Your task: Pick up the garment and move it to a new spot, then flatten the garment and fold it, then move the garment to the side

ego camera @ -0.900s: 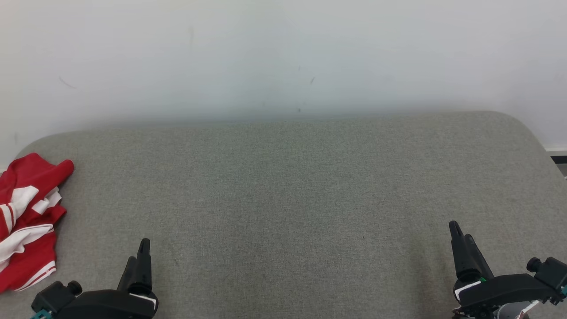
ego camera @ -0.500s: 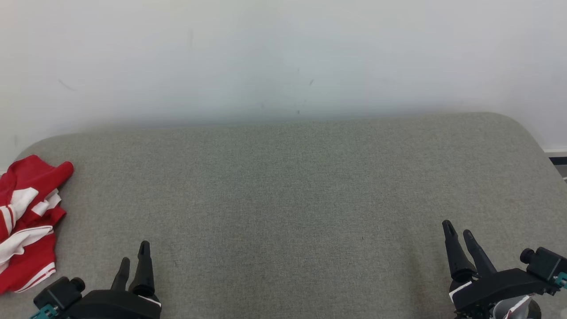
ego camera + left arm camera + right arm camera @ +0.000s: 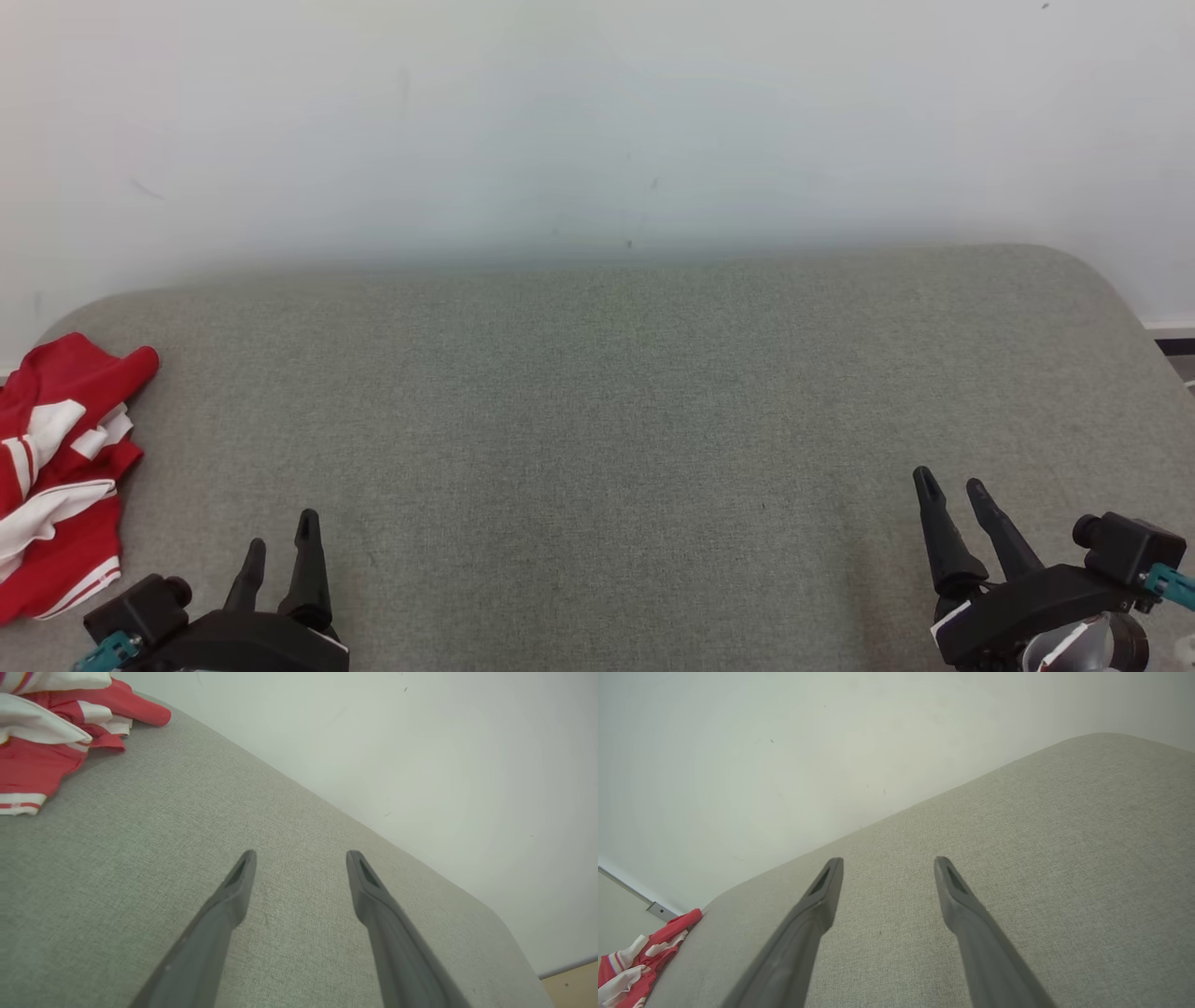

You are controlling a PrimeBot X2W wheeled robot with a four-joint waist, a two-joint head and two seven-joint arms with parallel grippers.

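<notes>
Spread wide, the left gripper (image 3: 282, 532) sits at the lower left of the head view and the right gripper (image 3: 950, 480) at the lower right. Each shows 2 dark fingers and holds nothing. Both are low over a grey cushion (image 3: 597, 411) set against a pale wall (image 3: 597, 121).

A red and white garment (image 3: 56, 467) lies crumpled at the far left edge of the frame. It is near the left gripper, well apart from the right gripper, and touched by neither.

By the look of it, no step of the task is done: picking up, moving, flattening, folding and setting aside all remain.

The left edge cuts off the garment, so its full shape and kind are hard to tell. The fingertips do not touch the cushion.
</notes>
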